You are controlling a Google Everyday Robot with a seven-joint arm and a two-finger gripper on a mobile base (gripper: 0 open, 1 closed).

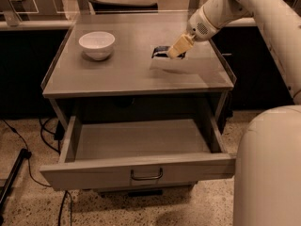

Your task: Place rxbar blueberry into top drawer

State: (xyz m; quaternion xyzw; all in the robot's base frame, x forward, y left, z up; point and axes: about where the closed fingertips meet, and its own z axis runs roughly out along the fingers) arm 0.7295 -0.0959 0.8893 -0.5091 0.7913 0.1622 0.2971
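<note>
My gripper hangs over the right half of the grey cabinet-table top. It is shut on the rxbar blueberry, a small dark bar that sticks out to the left of the pale fingers and is lifted a little above the tabletop. The top drawer stands pulled fully open below the table's front edge, its inside bare, with the small curved metal handle at the centre of its front panel.
A white bowl stands on the left of the tabletop. My white arm comes in from the upper right and my base fills the lower right. Black cables lie on the floor at the left.
</note>
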